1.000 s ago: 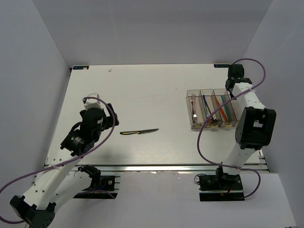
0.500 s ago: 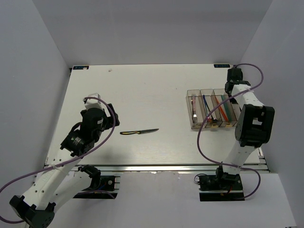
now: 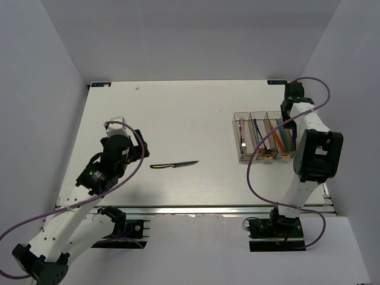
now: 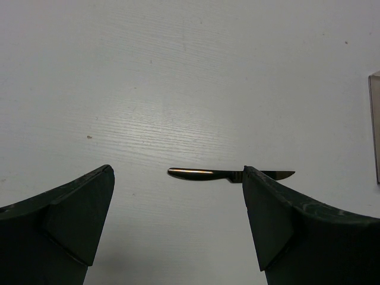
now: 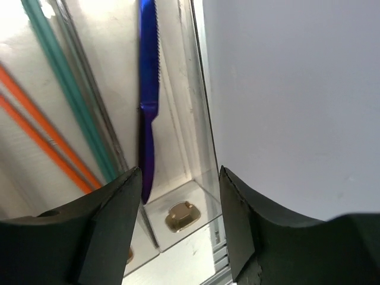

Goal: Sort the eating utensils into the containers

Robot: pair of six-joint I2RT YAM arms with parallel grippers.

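The dark knife [image 3: 173,164] lies flat on the worktop [image 3: 178,113], well apart from the bins [image 3: 265,158], just ahead of the released, empty left claw [image 4: 176,202]. It is so thin that it may skid out of a pinch. The right claw [image 5: 178,178], released and empty above the blue knife [image 5: 148,107] in its bin, could snag a wall.

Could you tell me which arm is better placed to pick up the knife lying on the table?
Left: its open claw faces the knife close by; the right claw hangs over the containers.
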